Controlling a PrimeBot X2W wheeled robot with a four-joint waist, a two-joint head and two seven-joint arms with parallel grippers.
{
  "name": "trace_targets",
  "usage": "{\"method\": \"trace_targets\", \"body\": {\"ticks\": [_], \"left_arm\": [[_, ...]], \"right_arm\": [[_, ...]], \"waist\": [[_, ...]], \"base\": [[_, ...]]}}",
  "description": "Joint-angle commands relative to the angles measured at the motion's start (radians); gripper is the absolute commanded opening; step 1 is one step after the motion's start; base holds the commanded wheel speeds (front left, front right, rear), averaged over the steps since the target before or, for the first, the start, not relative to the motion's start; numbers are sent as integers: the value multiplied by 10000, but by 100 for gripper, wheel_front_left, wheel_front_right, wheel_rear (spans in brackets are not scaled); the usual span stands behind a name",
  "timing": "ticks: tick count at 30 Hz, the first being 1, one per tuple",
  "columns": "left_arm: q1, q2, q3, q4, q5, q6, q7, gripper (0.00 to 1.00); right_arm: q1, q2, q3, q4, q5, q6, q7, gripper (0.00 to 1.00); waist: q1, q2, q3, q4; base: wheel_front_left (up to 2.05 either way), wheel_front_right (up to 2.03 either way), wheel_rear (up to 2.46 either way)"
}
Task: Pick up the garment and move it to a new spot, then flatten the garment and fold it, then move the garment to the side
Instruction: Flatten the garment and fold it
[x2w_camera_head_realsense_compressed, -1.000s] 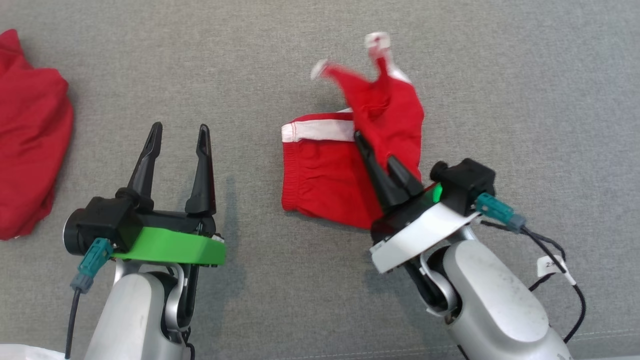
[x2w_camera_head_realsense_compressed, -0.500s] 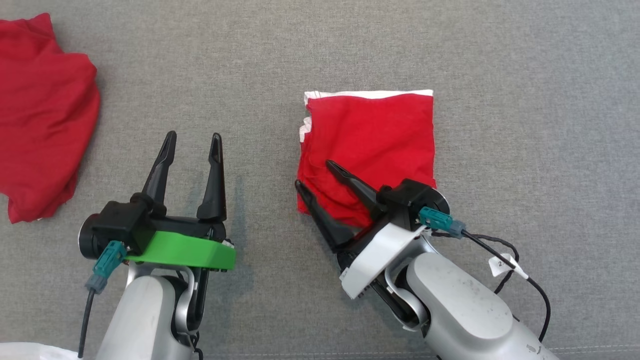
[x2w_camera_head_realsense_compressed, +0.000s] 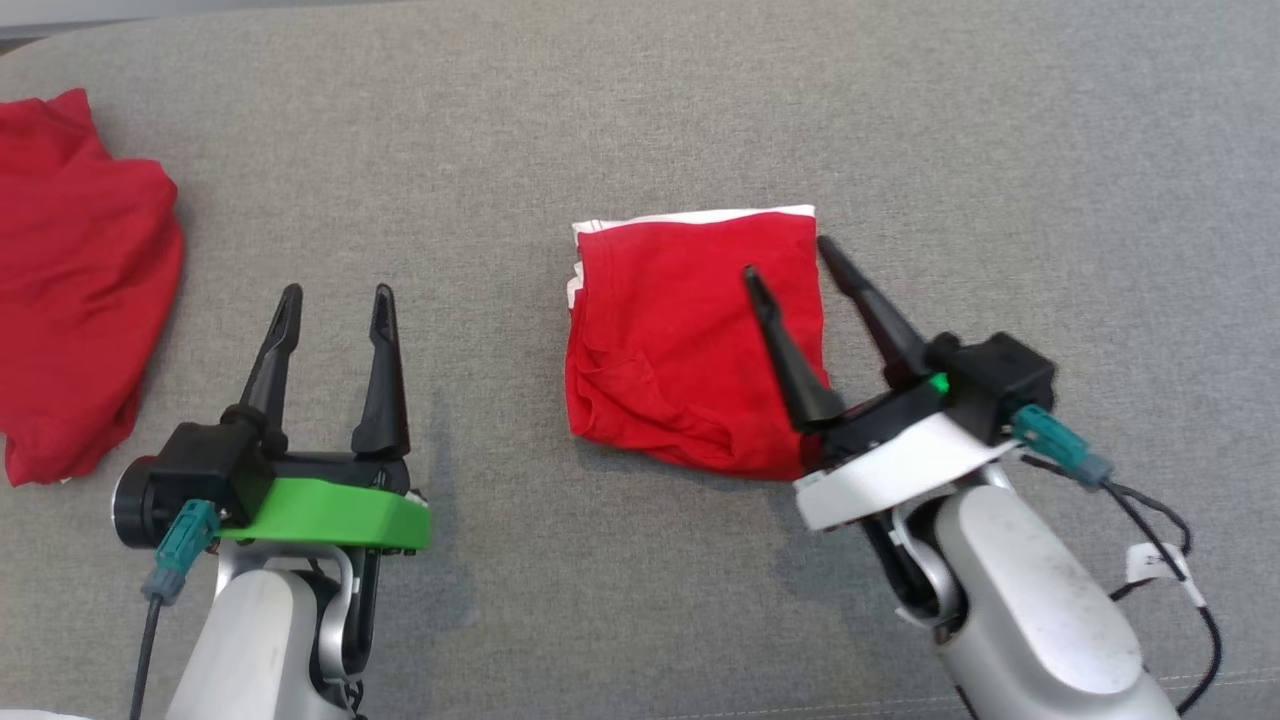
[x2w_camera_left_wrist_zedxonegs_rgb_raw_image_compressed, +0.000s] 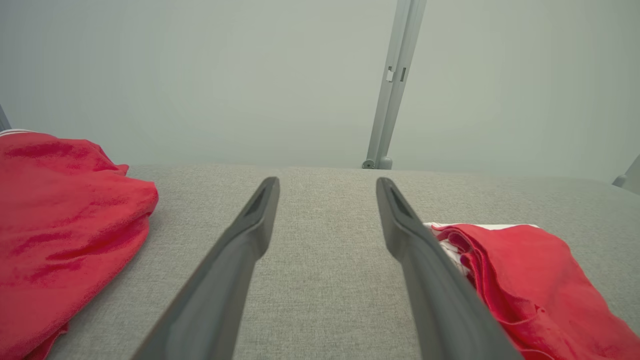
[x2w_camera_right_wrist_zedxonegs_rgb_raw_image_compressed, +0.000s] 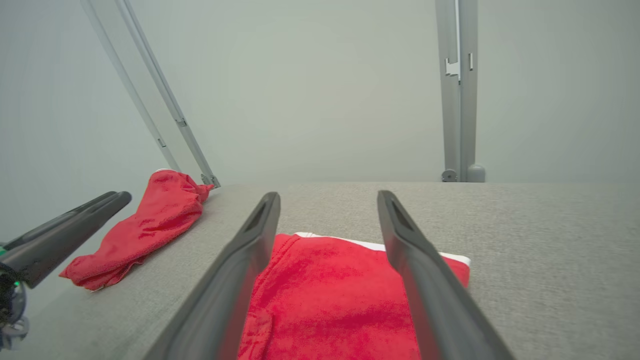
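Garment (x2w_camera_head_realsense_compressed: 680, 340), red, folded flat, beneath empty wide-apart right pincer (x2w_camera_head_realsense_compressed: 786, 256); left pincer (x2w_camera_head_realsense_compressed: 337, 290) likewise apart, empty.

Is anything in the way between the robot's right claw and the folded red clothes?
No, nothing visible is in the way. The right gripper hangs open at the right edge of the folded garment, with the red fabric well below its left finger. The other red cloth lies far off to the left.

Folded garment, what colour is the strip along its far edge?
The strip is white, the garment red; best in head view.
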Motion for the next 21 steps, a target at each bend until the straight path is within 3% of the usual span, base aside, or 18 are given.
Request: {"method": "trace_targets", "body": {"ticks": [1, 6, 10, 21], "left_arm": [[193, 107, 104, -53, -27, 99, -4, 100], [459, 314, 318, -232, -75, 290, 49, 100], [633, 420, 389, -415, -110, 399, 132, 100], [819, 513, 306, -680, -166, 462, 297, 100]], "right_arm": [[333, -106, -651, -203, -231, -4, -36, 100], [949, -349, -2527, -609, -804, -4, 208, 100], [1399, -515, -3471, -865, -1114, -4, 496, 100], [1806, -473, -3913, -1281, -1156, -4, 821, 100]], "waist": [[0, 0, -329, -258], [0, 0, -622, -394], [0, 0, -715, -414], [0, 0, -689, -415]], "base": [[0, 0, 0], [0, 0, 0], [0, 0, 0], [0, 0, 0]]}}
